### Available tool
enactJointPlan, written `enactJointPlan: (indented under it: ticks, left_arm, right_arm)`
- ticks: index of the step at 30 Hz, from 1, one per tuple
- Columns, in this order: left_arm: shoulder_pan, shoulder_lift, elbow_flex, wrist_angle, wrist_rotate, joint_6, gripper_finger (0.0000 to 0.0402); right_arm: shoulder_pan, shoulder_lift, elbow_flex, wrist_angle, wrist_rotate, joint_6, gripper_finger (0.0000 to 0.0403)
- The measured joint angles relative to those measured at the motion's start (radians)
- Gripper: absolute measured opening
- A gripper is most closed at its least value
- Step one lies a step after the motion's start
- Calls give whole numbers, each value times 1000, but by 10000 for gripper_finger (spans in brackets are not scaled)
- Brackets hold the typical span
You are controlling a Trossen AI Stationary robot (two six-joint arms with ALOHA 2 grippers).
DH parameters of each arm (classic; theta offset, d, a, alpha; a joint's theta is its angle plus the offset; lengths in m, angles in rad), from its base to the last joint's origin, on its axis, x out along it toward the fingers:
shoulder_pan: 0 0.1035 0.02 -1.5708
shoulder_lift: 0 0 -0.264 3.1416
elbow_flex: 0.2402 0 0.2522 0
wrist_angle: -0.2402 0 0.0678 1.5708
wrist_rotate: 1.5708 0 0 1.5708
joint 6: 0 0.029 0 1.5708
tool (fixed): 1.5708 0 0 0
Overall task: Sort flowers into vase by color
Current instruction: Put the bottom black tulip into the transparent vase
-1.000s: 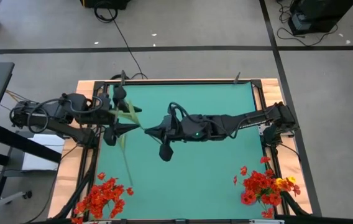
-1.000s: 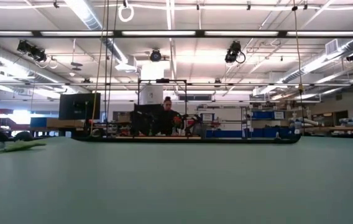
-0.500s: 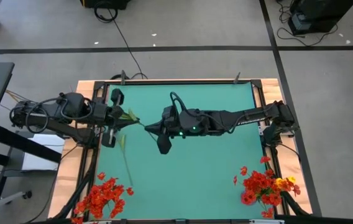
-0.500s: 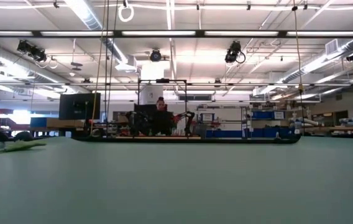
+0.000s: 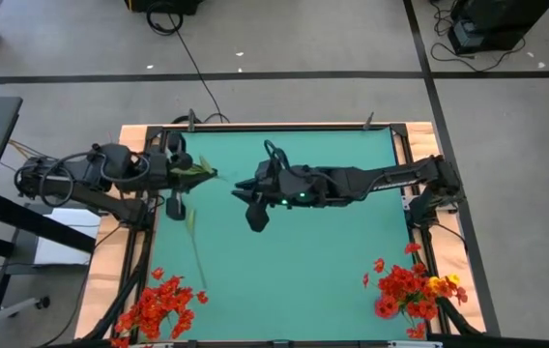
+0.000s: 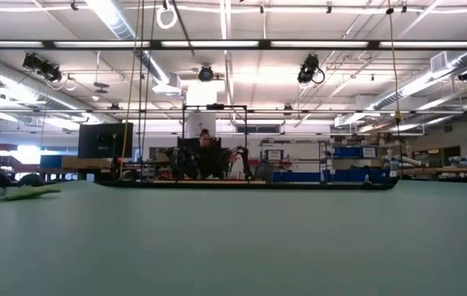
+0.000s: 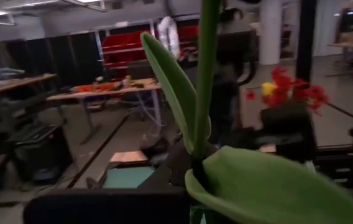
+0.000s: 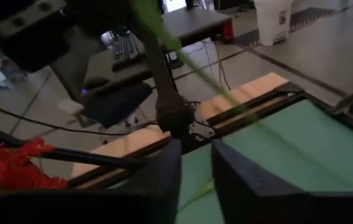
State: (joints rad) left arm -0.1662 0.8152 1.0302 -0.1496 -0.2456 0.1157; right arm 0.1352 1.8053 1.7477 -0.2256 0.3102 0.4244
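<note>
A green flower stem with long leaves (image 5: 200, 173) is held up over the far left of the green table, and my left gripper (image 5: 180, 174) is shut on it. In the left wrist view the stem (image 7: 204, 93) rises past a broad leaf (image 7: 270, 186); its bloom is out of view. My right gripper (image 5: 238, 188) stands just right of the stem's free end. Its two fingers are open with a gap (image 8: 195, 168) and nothing between them. A red-orange bunch (image 5: 158, 307) stands at the near left corner. A red and yellow bunch (image 5: 412, 290) stands at the near right. My left gripper pinches the stem low down, at the base of its leaves (image 7: 196, 169); the broad leaf hides the fingertips. The fingers come level from the table's left. The stem sticks out past them toward the right arm, clear of the table.
A second thin stem with a leaf (image 5: 195, 253) runs from mid-left down to the red-orange bunch. The low view shows a green piece (image 6: 20, 195) lying on the table. A wooden frame (image 5: 274, 126) borders the table. A person (image 6: 205, 152) is far behind it.
My left gripper's fingers stood wide on either side of the stem and have shut on it. My right gripper has drawn back a little toward the table's right, and its tips are now off the stem. The stem's leaves have swung closer to level.
</note>
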Motion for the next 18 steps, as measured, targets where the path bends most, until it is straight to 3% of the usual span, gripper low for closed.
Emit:
enactJointPlan:
  ticks: [4, 7, 12, 18]
  left_arm:
    - [21, -1, 0, -48, -17, -32, 20]
    - [49, 1, 0, -95, -16, -71, 20]
    - [81, 1, 0, -173, -18, -125, 20]
    - [105, 0, 0, -227, -17, -165, 20]
  right_arm:
    - [2, -64, 0, -69, 34, -47, 161]
    - [-7, -128, 0, -165, 58, -70, 183]
    - [-24, -249, -3, -372, 70, -127, 182]
    - [-40, -423, -120, -427, 61, -166, 169]
